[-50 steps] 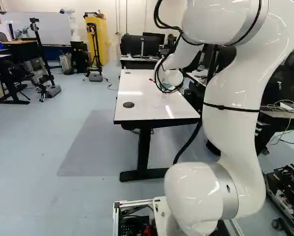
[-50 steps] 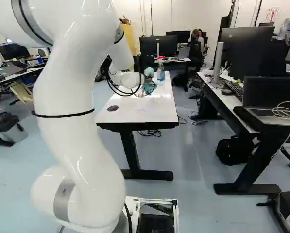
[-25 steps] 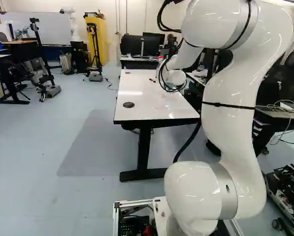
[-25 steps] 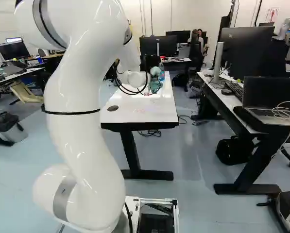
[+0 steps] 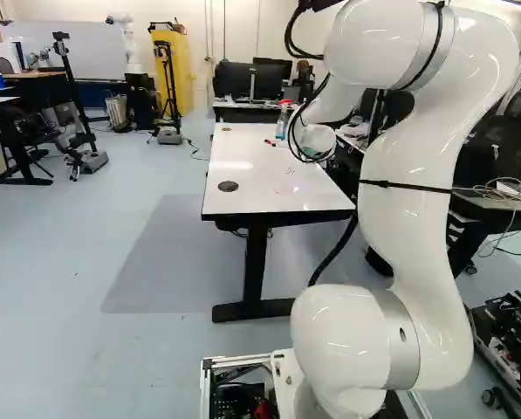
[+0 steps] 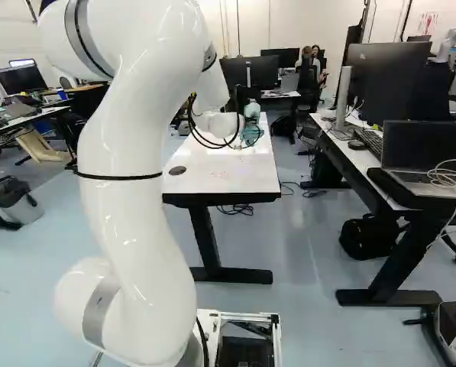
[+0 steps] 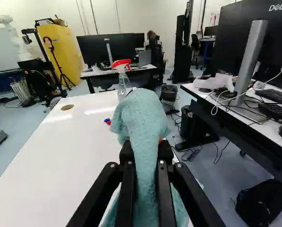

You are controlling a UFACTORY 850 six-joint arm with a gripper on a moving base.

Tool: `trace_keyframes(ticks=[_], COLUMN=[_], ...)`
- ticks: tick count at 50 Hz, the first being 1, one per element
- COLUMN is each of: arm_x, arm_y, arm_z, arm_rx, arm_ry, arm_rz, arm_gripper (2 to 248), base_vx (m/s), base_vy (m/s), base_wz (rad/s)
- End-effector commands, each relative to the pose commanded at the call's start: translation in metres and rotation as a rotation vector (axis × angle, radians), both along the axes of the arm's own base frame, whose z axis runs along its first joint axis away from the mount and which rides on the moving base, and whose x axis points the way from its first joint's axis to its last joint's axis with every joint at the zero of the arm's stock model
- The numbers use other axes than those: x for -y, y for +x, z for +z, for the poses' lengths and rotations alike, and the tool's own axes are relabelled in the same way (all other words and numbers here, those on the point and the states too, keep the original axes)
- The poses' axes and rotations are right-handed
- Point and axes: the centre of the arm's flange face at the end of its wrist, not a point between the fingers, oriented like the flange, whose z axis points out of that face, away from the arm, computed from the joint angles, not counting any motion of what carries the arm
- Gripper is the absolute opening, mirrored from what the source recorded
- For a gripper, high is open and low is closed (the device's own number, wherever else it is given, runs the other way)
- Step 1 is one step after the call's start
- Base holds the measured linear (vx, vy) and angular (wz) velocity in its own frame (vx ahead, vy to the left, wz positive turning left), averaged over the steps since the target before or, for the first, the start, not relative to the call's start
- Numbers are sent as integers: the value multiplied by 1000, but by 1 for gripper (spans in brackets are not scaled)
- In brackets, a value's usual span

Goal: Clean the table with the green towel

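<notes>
In the right base view the gripper, mostly hidden behind the arm's wrist, is over the right part of the white table. Seen from the wrist, the gripper is shut on the green towel, whose bunched top rises beyond the fingers while its folds hang below them, near the table's right edge. Where the towel's lower end touches is hidden. Small faint reddish marks show on the tabletop in the left base view.
A clear spray bottle with a red head stands beyond the towel. Red and blue markers lie beside the towel. Right of the table, a desk carries monitors and a laptop. Another robot stands far back.
The arm has swung to the right over the table, carrying the towel. This uncovers the spray bottle in the left base view. The base has stayed put.
</notes>
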Motion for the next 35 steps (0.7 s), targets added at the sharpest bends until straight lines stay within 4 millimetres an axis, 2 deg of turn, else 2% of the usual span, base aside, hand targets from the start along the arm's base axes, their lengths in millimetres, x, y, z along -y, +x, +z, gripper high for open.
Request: trace_keyframes(ticks=[35], arm_x=[5], arm_y=[0], arm_z=[-32], arm_rx=[1], arm_ry=[-5], arm_rz=[-11], arm_gripper=[47], base_vx=[0], base_vy=[0], base_wz=[0])
